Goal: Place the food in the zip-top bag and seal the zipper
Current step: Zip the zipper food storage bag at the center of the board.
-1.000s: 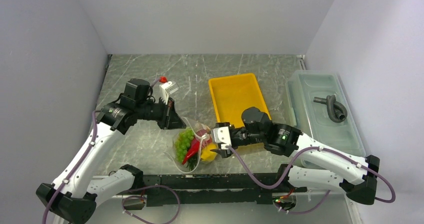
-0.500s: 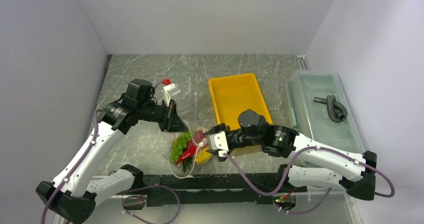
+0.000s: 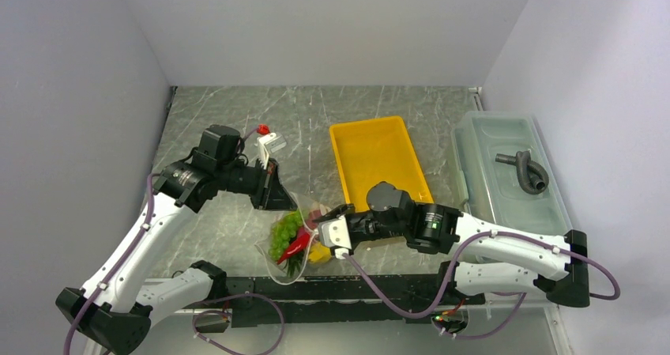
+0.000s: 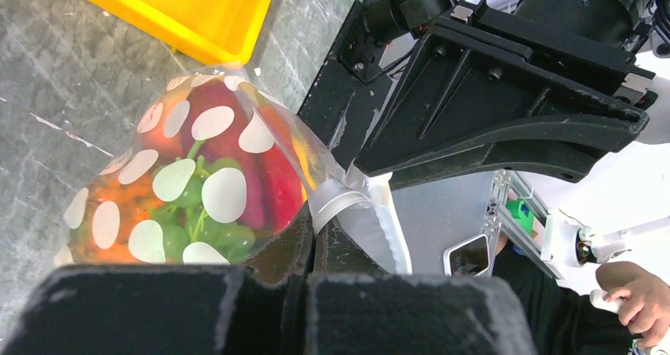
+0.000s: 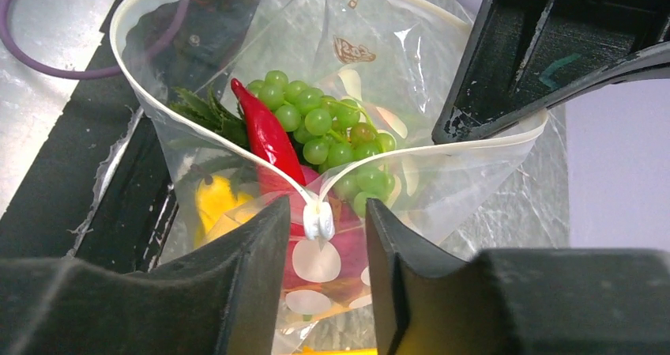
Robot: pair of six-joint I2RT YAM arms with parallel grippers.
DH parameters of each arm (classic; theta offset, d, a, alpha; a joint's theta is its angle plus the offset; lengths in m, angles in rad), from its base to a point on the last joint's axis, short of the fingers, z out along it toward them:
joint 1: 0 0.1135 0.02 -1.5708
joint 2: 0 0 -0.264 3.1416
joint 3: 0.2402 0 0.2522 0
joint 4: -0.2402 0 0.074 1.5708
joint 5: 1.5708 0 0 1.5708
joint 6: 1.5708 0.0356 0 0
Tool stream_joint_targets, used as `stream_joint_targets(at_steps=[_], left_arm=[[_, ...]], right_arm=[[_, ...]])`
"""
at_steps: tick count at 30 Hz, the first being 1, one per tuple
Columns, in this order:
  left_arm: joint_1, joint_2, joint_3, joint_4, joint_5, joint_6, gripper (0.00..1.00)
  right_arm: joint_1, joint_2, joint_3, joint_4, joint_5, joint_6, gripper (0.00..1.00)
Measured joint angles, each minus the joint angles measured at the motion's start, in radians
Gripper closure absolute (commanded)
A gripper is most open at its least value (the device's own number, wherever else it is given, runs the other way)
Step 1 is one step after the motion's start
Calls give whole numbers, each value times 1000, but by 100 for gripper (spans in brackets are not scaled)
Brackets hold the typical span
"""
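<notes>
Just left of centre in the top view: the left gripper (image 3: 275, 197) is clamped shut on one corner of the zip-top bag (image 3: 294, 243), pinching the folded plastic at the mouth edge and holding it up off the table (image 3: 229, 110).

Centre, low in the frame: the bag hangs between the two claws. Green grapes (image 5: 328, 134), a red chilli (image 5: 265, 137) and a yellow pear (image 5: 212, 201) lie inside, and no food shows outside it, so loading looks done. The mouth gapes wide.

The zipper (image 5: 474, 145) is unsealed. Its two strips part at the white slider (image 5: 318, 220) and loop round to the corner the left gripper holds. Its long axis runs from the lower centre to the upper right of the right wrist view.

Right of centre: the right gripper (image 3: 327, 227) is the nearer claw to the slider. Its jaws are partly open and straddle the slider, with a small gap on each side and no grip yet.

Judgement: sealing turns on pinching the slider and driving it along the strip toward the held corner.

Right side: yellow tray (image 3: 357, 137) close beside the bag, then lidded bin (image 3: 482, 130), well apart from it.
</notes>
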State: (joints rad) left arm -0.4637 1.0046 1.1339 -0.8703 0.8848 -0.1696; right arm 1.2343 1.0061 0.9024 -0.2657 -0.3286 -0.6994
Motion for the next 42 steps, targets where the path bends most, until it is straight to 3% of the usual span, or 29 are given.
stream_joint_targets(at_steps=[4,14,21,31,42], left_arm=[[-1,-2,0,-7,0,0,100],[-1,-2,0,-11,0,0,100],[-1,-5,0,-11,0,0,100],[-1,-18,0,-11,-41,0,100],[-1,-85,-24,-10,-114,-3,100]], right_arm=[[14,5,0,10,15,-1,67],[29,34,0,13,53,-2,71],[37,35,0,13,67,-10,100],[42,32,50,-58,98,-8,100],[44,137,379,-352,148,122,100]])
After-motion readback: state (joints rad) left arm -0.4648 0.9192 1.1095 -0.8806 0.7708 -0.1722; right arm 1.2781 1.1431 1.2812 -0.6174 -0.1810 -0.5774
